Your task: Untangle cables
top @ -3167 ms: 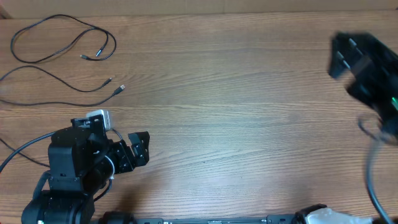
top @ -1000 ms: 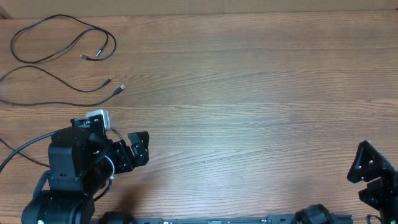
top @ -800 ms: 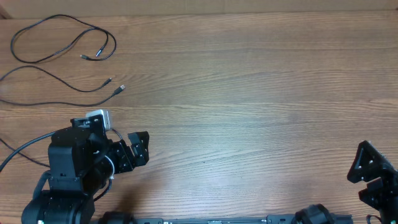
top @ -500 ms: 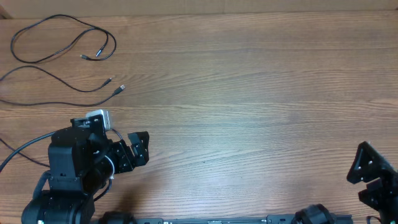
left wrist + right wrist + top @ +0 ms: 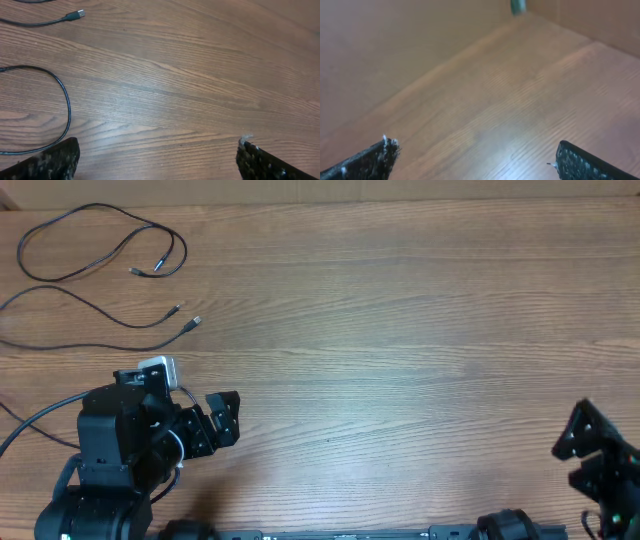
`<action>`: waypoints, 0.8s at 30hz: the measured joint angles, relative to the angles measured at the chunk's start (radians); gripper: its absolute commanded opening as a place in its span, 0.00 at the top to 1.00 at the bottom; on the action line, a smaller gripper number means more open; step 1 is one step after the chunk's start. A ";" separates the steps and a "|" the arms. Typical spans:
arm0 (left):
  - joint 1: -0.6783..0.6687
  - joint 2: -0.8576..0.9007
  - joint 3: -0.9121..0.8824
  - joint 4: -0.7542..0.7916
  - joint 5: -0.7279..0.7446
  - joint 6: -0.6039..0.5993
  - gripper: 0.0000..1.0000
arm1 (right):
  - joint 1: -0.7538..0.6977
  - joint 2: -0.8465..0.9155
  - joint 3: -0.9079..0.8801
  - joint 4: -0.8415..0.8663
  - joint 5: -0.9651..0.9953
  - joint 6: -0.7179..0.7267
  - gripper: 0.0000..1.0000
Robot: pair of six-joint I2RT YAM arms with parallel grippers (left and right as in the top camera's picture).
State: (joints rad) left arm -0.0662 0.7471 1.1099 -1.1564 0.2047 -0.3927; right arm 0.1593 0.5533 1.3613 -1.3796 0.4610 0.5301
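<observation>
Thin black cables lie at the table's far left. One cable (image 5: 100, 210) forms a wide loop with both silver tips near each other. Below it, apart from it, more cable (image 5: 75, 295) runs off the left edge, its two plug tips side by side. In the left wrist view a plug tip (image 5: 76, 14) and a curved cable (image 5: 66, 102) show at the left. My left gripper (image 5: 222, 418) (image 5: 157, 162) stands open over bare wood, below and right of the cables. My right gripper (image 5: 585, 442) (image 5: 477, 162) is open at the near right corner, with nothing between its fingers.
The wooden table (image 5: 400, 330) reaches a brown back wall (image 5: 320, 188). In the right wrist view a brown wall (image 5: 395, 45) meets the table, with a small green object (image 5: 518, 6) at the far corner. Thicker black wiring (image 5: 35, 420) trails from the left arm.
The right arm came down from the far right to the near right corner, then shifted slightly. The left arm and the cables have not moved.
</observation>
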 measured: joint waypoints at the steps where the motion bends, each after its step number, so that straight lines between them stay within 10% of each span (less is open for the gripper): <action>1: 0.000 0.000 0.000 0.000 0.000 0.000 0.00 | -0.018 0.000 -0.016 0.044 -0.026 -0.038 0.00; 24: 0.000 0.000 0.000 0.000 0.000 0.000 0.00 | -0.100 -0.421 -0.845 0.754 -0.403 -0.425 0.00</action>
State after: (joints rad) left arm -0.0662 0.7471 1.1099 -1.1564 0.2047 -0.3927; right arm 0.0593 0.1322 0.5167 -0.6254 0.0578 0.1047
